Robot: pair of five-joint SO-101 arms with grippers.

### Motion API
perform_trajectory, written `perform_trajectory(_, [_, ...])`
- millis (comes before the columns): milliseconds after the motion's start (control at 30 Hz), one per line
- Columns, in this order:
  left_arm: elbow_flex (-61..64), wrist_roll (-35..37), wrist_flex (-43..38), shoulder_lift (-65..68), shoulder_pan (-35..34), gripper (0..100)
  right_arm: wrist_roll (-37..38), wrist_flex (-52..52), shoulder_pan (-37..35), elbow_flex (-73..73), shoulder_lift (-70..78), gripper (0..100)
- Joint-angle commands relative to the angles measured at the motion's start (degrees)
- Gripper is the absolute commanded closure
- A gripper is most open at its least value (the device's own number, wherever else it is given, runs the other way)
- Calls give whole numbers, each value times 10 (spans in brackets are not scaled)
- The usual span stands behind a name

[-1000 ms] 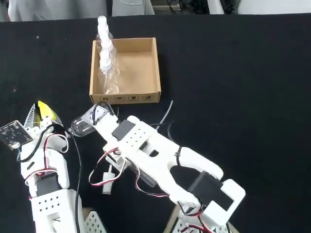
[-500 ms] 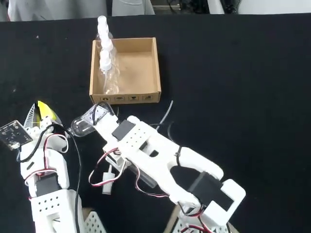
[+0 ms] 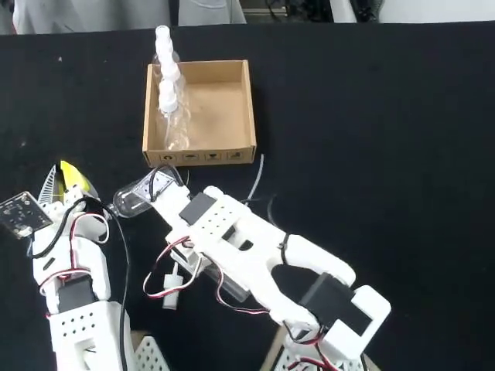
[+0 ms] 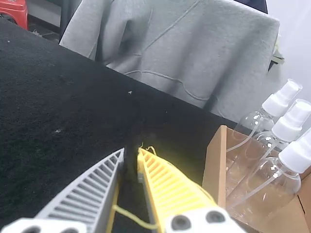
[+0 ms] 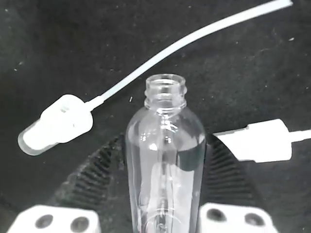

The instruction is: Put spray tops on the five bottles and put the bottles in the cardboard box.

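Right gripper [image 3: 157,186] clamps 1 bottle [image 5: 165,160], neck free for a spray top [image 5: 56,125]; left gripper [image 4: 130,158] nearly closed, empty.

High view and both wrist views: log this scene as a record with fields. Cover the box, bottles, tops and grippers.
box: box, open on top, on the table
in box: three capped bottles, in a row along one wall
held: bare bottle, no top on its neck, clamped in the right gripper
loose: two spray tops and, lying on the table either side of the bare bottle
left gripper: shut, empty, near the box
bottles visible: five
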Motion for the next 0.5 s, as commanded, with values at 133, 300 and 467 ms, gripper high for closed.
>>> perform_trajectory(133, [13, -4, 2, -2, -2, 959, 5, -3, 18, 0, -12, 938])
perform_trajectory(300, [13, -4, 2, -2, -2, 959, 5, 21, 18, -4, -13, 938])
perform_trajectory(467, [13, -4, 2, -2, -2, 959, 5, 38, 18, 1, -52, 939])
